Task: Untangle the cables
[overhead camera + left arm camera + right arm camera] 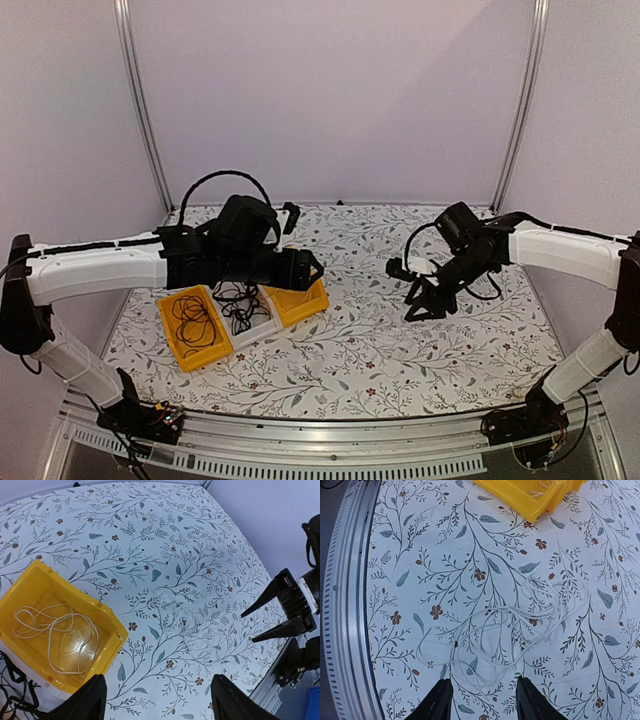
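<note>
right gripper [482, 702] part open, empty, over loose pale cable [520, 611] on table [395, 555] — lining up grab, I'd guess. left gripper [160, 700] released too, by yellow bin [107, 615] holding cream cable [60, 627] — looks sorted.

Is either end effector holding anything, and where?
Nothing is held. The left end effector and right end effector are open and empty; the pale cable lies loose under the right one.
</note>
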Robot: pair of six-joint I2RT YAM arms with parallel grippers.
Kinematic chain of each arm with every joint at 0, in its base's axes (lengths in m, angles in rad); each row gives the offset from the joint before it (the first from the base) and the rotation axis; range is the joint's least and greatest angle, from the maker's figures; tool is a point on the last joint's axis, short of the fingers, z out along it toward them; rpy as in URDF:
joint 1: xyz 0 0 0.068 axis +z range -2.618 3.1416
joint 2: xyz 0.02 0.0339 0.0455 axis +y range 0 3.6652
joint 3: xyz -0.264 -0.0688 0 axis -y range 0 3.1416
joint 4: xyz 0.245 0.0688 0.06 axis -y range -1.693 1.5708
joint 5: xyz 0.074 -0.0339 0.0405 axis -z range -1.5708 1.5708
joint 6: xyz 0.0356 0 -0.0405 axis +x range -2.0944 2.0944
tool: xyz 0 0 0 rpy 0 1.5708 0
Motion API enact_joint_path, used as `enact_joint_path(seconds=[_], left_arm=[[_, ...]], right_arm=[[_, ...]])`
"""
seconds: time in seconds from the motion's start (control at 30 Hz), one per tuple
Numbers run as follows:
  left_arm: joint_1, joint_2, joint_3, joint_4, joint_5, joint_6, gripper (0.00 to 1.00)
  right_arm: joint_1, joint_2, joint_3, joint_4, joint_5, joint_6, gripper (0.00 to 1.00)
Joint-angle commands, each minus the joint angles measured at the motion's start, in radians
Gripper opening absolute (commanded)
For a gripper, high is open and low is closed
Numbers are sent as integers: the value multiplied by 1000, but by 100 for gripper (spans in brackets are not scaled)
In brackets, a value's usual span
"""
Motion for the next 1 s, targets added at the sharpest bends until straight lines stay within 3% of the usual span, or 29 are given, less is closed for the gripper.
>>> enact_joint_path(seconds=[0.0, 0.37, 0.4, 0.53, 0.6, 0.73, 0.97], left_arm=[[8, -37, -21, 67, -16, -84, 75], [10, -137, -74, 35, -75, -127, 76], [11, -149, -83, 35, -80, -130, 76], [10, -183, -112, 42, -90, -137, 77], [9, -184, -116, 61, -81, -117, 76], [-1, -162, -111, 144, -34, -32, 82], [-63, -106, -93, 485, 51, 201, 90]], right_arm=[[52, 26, -18, 16, 52, -111, 47], [97, 193, 13, -10, 86, -187, 49], [98, 203, 13, -4, 93, -180, 46], [98, 213, 58, -14, 78, -147, 11], [98, 190, 100, -41, 58, -128, 1], [98, 99, 229, -131, -3, -113, 0], [98, -67, 463, -232, -54, -72, 0]])
